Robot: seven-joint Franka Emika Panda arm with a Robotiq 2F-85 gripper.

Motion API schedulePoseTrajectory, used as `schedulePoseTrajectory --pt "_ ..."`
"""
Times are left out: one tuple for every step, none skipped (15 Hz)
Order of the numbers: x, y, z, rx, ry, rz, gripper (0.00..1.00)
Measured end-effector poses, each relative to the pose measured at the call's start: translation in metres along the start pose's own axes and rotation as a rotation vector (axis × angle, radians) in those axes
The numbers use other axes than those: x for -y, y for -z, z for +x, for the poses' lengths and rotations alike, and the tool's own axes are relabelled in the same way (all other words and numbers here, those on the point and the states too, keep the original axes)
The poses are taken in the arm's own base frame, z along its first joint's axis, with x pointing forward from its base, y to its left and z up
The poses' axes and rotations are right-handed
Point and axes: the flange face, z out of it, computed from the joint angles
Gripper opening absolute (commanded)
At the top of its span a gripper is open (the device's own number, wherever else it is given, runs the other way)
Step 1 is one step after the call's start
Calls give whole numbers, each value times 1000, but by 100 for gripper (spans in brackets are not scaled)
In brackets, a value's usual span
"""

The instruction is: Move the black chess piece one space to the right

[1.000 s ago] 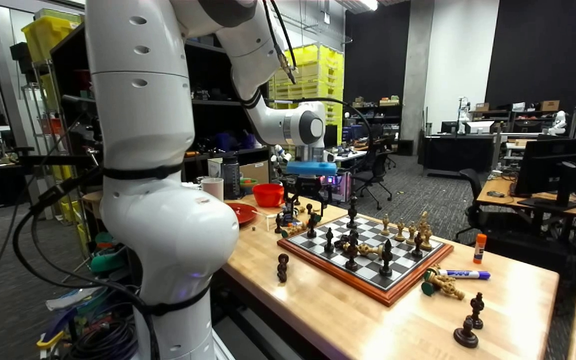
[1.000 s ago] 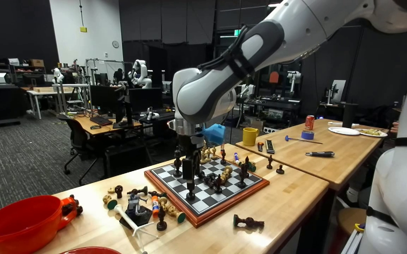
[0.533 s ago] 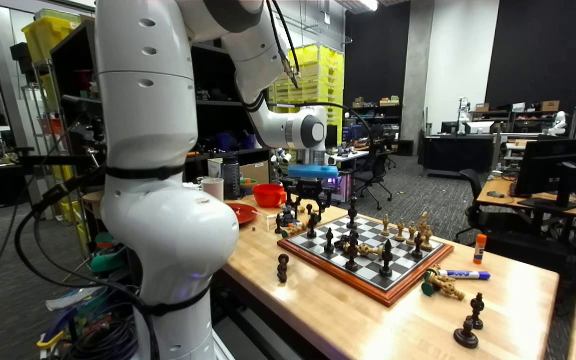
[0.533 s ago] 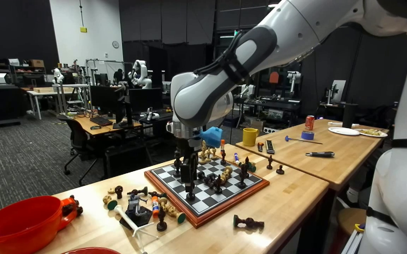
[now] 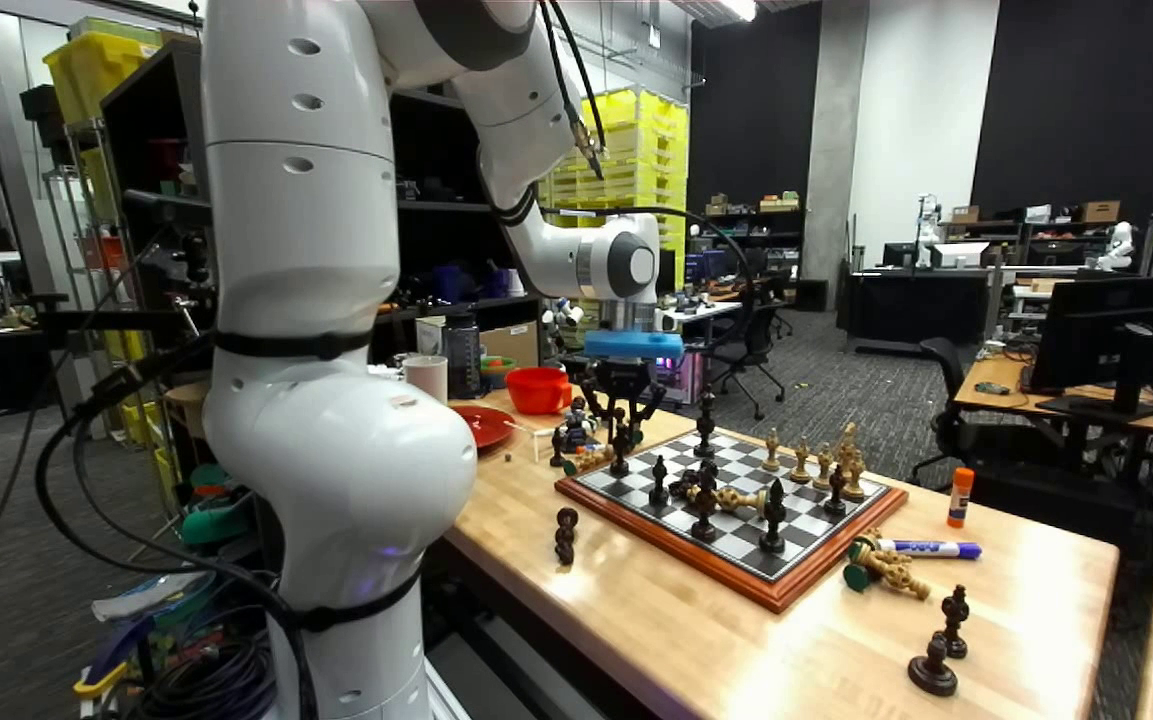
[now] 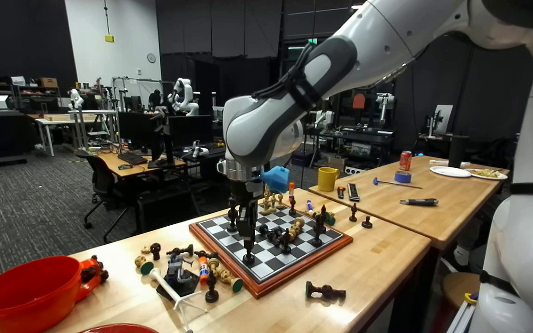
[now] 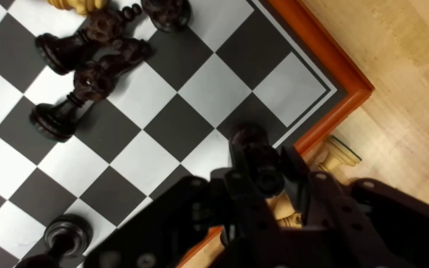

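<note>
Evidently the grip is the part to get right. The fingers (image 7: 297, 165) stand close on both sides of the black chess piece (image 7: 258, 149), and I read them as grasping it, though dark against dark makes it hard to say how firmly. That piece is on a dark square (image 7: 261, 111) at the edge of the chessboard (image 7: 323, 44), directly beside the light corner square (image 7: 290, 89).

A good lift here is small and straight up: just enough for the base to leave the surface, with the fingers vertical so the piece does not tip. Then it wants 1 space to the right and no more. The squares that share a side with its own are light, so the base should come down in the middle of a light square, inside the lines all round.

In an exterior view, a standing dark piece (image 5: 659, 482) is next along on the right, near but apart, so an overlong move could knock it. The 2 fallen dark pieces (image 7: 95, 80) lie farther in and are less of a worry. A toppled pale piece (image 7: 333, 156) on the desk (image 7: 396, 123) lies just beyond the rim, so swinging out that way is best avoided.

For the release, let the base settle before parting the fingers, spread them evenly, and rise straight up.
</note>
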Motion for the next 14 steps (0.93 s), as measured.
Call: schedulePoseTrajectory --pt "0 0 0 0 0 0 7" --pt "0 0 0 2 0 1 7" --pt "0 0 0 4 0 2 7" --pt "0 0 -1 7 1 3 7" --pt "1 -1 -2 12 1 5 7" --pt "2 -2 -3 20 1 9 7" --pt "2 -2 -4 26 1 11 7" --pt "3 -2 -5 32 1 13 7" --pt "4 -2 -7 39 1 16 7" --pt "4 -2 -9 44 1 18 7" --pt "5 -3 -10 49 1 20 7" --pt "6 -3 -12 55 1 22 7" --pt "7 -3 -14 59 2 24 7" --pt "8 -4 -15 64 2 25 7"
